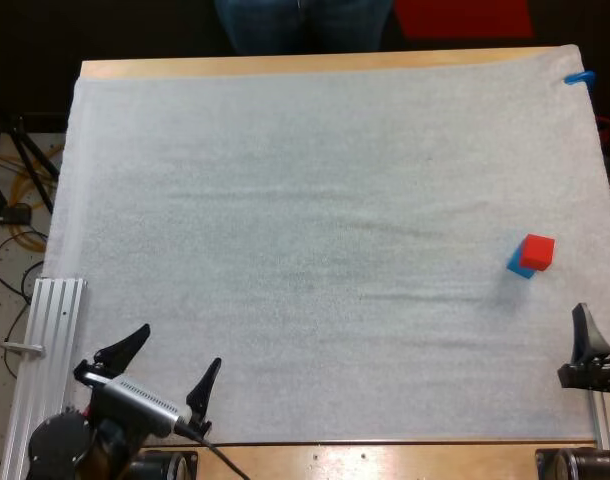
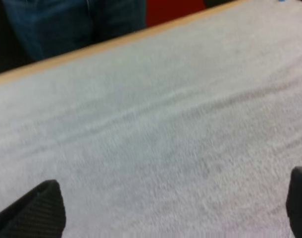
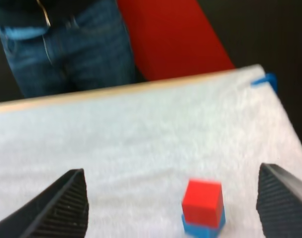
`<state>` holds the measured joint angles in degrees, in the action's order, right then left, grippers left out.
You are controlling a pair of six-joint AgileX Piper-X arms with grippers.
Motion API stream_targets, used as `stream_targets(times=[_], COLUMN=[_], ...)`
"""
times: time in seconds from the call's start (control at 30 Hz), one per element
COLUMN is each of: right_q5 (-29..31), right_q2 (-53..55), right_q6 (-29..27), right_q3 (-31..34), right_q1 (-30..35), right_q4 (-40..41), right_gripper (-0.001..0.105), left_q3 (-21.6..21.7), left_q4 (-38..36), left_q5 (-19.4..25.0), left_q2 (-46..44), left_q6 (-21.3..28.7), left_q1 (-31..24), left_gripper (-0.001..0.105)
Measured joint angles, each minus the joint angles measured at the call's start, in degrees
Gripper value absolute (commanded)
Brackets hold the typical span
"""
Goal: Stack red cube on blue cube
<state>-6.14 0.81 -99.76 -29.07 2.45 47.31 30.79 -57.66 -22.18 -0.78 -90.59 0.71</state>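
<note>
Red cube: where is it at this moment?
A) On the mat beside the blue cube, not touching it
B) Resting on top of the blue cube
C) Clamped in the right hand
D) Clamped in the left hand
B: the red cube sits on top of the blue cube, while the right hand is open, its fingers standing apart and clear of both cubes.
</note>
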Motion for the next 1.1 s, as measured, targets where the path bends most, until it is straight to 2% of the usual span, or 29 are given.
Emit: stream_targets(times=[0.13, 0.37, 1.1], right_q5=[0.0, 0.0, 0.0], right_q2=[0.0, -0.1, -0.1], right_q6=[-0.7, -0.9, -0.9], right_q3=[1.5, 1.7, 1.7], right_q1=[0.0, 0.0, 0.0], right_q4=[3.7, 6.6, 6.8], right_gripper=[0.069, 0.069, 0.069], left_q3=[-2.2, -2.5, -2.5], left_q4=[0.0, 0.8, 0.8], left_q5=[0.0, 0.0, 0.0], left_q2=[0.0, 0.1, 0.1], left_q6=[-1.0, -1.4, -1.6], left_q1=[0.0, 0.0, 0.0], left_gripper=[0.087, 0.087, 0.087])
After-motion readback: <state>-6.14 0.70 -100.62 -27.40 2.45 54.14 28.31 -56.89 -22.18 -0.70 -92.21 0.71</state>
